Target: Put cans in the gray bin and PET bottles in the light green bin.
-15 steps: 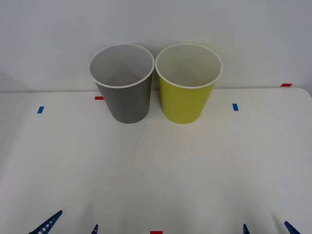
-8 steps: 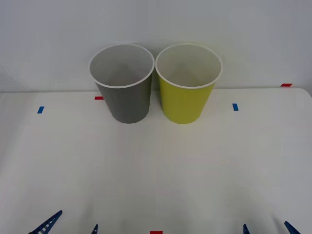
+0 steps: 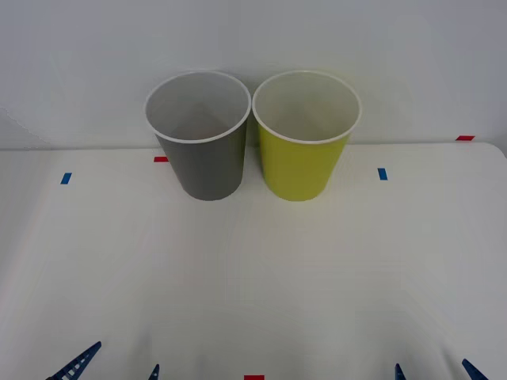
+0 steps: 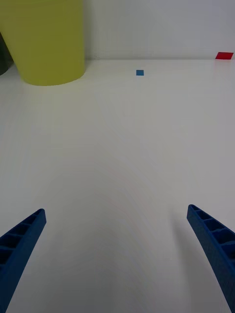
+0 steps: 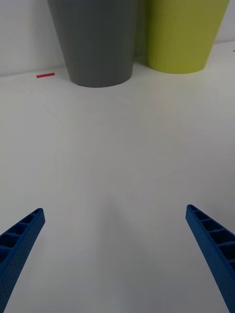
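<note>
The gray bin point(image 3: 202, 142) and the light green bin point(image 3: 303, 138) stand upright side by side at the back of the white table, gray on the left. What lies inside them is hidden from me. My left gripper point(image 3: 115, 366) rests at the front left edge, open, fingers wide apart with bare table between them point(image 5: 115, 254). My right gripper point(image 3: 432, 370) sits at the front right, likewise open over bare table point(image 4: 115, 254). The gray bin point(image 5: 94, 41) and light green bin point(image 5: 185, 34) rise ahead in the left wrist view. The light green bin point(image 4: 46, 41) stands ahead in the right wrist view. The cans and PET bottles are out of view.
Small blue tape marks point(image 3: 66, 178) point(image 3: 383, 173) and red tape marks point(image 3: 161, 159) point(image 3: 465, 138) point(image 3: 253, 378) dot the table point(image 3: 253, 277). A white wall stands right behind the bins.
</note>
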Motion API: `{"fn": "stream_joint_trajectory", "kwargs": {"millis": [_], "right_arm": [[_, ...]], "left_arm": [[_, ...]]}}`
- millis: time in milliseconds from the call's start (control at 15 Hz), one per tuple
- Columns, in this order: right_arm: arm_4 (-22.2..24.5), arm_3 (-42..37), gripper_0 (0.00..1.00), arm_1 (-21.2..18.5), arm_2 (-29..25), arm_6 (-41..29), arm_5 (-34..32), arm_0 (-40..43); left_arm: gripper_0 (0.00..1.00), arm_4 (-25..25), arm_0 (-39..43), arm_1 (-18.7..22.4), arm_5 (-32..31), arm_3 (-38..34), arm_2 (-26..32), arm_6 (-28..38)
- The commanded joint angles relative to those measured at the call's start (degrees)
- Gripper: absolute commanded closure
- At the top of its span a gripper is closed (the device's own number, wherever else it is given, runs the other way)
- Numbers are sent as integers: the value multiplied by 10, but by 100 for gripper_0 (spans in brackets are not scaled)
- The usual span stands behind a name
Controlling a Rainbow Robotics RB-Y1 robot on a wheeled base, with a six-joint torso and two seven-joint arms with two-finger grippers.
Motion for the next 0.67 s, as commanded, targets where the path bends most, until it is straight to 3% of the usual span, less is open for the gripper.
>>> {"fn": "stream_joint_trajectory", "kwargs": {"millis": [67, 667], "right_arm": [[0, 0, 0, 0, 0, 0, 0, 0], [0, 0, 0, 0, 0, 0, 0, 0]], "left_arm": [[0, 0, 0, 0, 0, 0, 0, 0], [0, 0, 0, 0, 0, 0, 0, 0]]}}
